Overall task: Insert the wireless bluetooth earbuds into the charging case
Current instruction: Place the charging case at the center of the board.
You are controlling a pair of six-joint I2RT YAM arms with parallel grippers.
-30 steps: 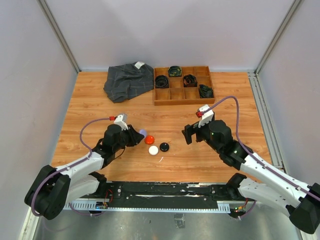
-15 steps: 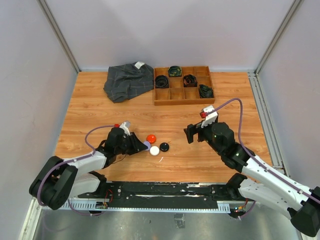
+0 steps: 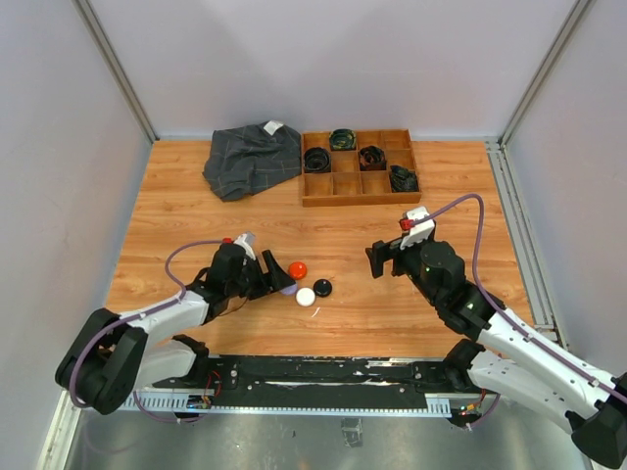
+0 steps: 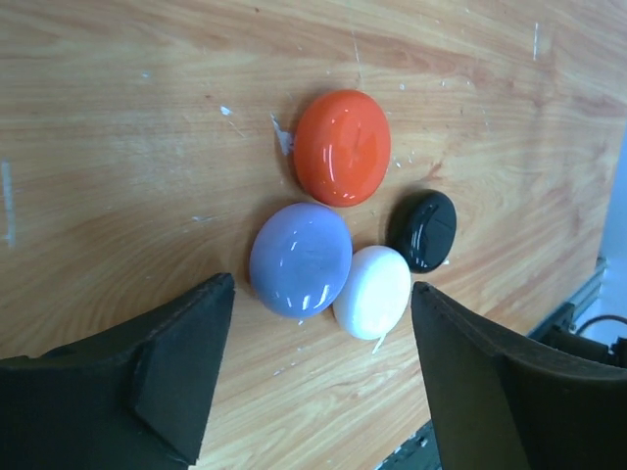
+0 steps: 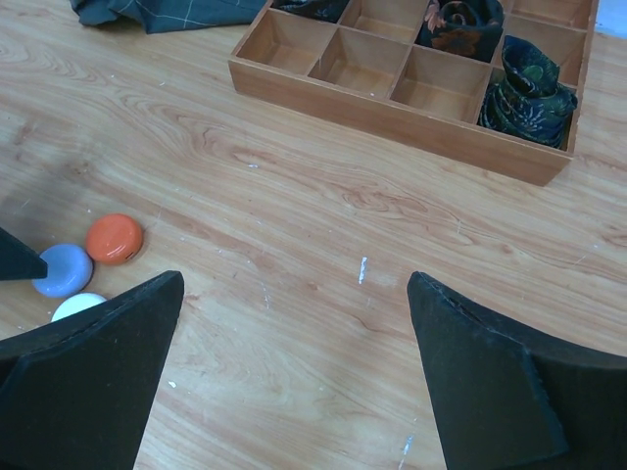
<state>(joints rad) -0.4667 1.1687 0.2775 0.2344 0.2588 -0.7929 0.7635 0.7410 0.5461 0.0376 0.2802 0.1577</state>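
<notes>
Several round puck-shaped charging cases lie closed and bunched together on the wooden table: orange-red (image 4: 342,147) (image 3: 297,269) (image 5: 115,238), purple (image 4: 300,258) (image 3: 287,286) (image 5: 63,269), white (image 4: 372,292) (image 3: 306,296) (image 5: 78,305) and black (image 4: 422,230) (image 3: 322,288). My left gripper (image 4: 321,284) (image 3: 277,276) is open, and the purple case rests on the table at its fingertips, touching neither finger. My right gripper (image 5: 294,276) (image 3: 378,259) hangs open over bare wood to the right of the cases, holding nothing. The earbuds are out of view.
A wooden compartment tray (image 3: 359,192) (image 5: 392,108) holding rolled dark patterned cloths stands at the back. A dark plaid cloth (image 3: 250,159) (image 5: 157,10) lies to its left. Grey walls close in the table on three sides.
My left gripper carried the purple case slightly toward me, set it down against the other cases and opened. The white case shifted slightly right. The right arm drifted a little to the right.
</notes>
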